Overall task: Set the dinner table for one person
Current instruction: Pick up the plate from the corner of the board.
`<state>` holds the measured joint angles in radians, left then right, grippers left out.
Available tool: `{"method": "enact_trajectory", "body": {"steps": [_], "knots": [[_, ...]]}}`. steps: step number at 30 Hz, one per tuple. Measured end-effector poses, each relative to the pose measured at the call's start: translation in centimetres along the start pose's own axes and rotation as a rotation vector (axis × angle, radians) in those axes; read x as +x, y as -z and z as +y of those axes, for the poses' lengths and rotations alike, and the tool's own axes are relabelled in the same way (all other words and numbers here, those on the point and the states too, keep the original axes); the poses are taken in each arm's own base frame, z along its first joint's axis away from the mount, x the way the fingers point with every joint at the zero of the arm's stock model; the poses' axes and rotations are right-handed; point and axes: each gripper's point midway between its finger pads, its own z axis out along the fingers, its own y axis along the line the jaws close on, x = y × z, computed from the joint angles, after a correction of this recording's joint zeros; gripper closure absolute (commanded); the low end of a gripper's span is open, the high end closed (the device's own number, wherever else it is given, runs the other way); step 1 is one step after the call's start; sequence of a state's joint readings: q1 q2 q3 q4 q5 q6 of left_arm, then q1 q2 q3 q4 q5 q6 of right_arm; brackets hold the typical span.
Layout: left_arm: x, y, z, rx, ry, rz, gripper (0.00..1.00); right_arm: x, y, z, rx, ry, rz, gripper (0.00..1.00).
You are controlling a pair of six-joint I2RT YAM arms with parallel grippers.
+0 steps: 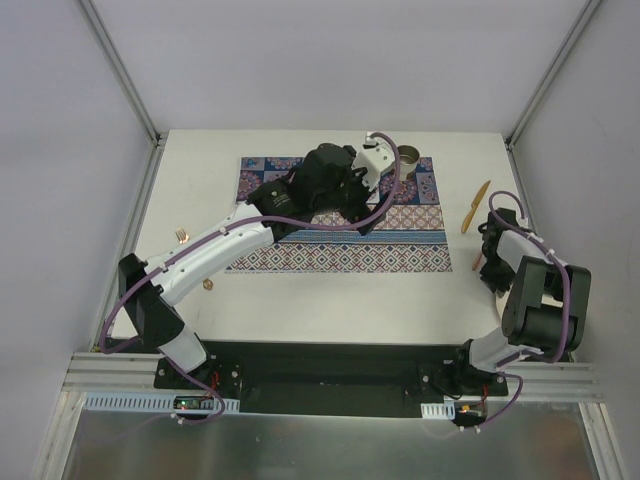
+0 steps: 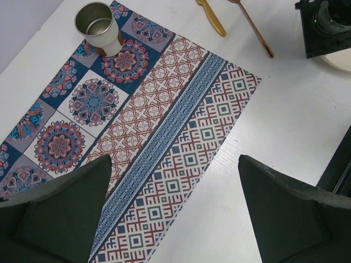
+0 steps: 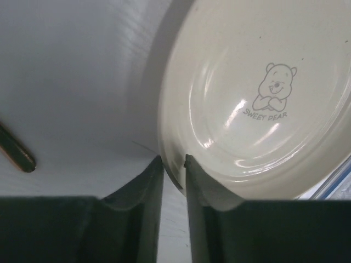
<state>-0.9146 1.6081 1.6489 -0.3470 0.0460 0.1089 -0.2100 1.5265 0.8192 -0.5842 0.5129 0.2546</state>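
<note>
The white dinner table (image 1: 330,300) carries a blue-and-red patterned placemat (image 1: 345,215). A metal cup (image 1: 408,157) stands on the mat's far right corner. My left gripper (image 2: 175,164) hangs open over the mat's far part with nothing between its fingers; seen from above, the left gripper (image 1: 388,172) is close beside the cup. A cream plate (image 3: 258,93) with a bear print lies at the table's right side, mostly hidden under the right arm in the top view. My right gripper (image 3: 174,164) is shut on the plate's rim, one finger on each side.
A gold knife (image 1: 476,207) and a copper-coloured spoon (image 2: 252,27) lie on the table right of the mat, near the right arm. Another small gold piece (image 1: 181,236) lies left of the left arm. Aluminium rails edge the table.
</note>
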Motion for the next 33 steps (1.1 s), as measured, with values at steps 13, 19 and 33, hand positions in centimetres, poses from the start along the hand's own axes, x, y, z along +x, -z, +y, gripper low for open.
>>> {"method": "enact_trajectory", "body": {"steps": [13,19,33], "knots": [[0.7,-0.4,0.1,-0.002,-0.007,0.012,0.02,-0.7,-0.5,-0.8,0.061,-0.004,-0.014,0.99],[0.9,-0.4,0.1,-0.002,-0.006,0.014,0.02,-1.1,0.4,-0.3,0.008,-0.02,-0.035,0.99],[7.8,-4.5,0.0,0.011,0.089,0.175,0.03,-5.4,13.6,6.7,-0.477,0.121,-0.285,0.99]]}}
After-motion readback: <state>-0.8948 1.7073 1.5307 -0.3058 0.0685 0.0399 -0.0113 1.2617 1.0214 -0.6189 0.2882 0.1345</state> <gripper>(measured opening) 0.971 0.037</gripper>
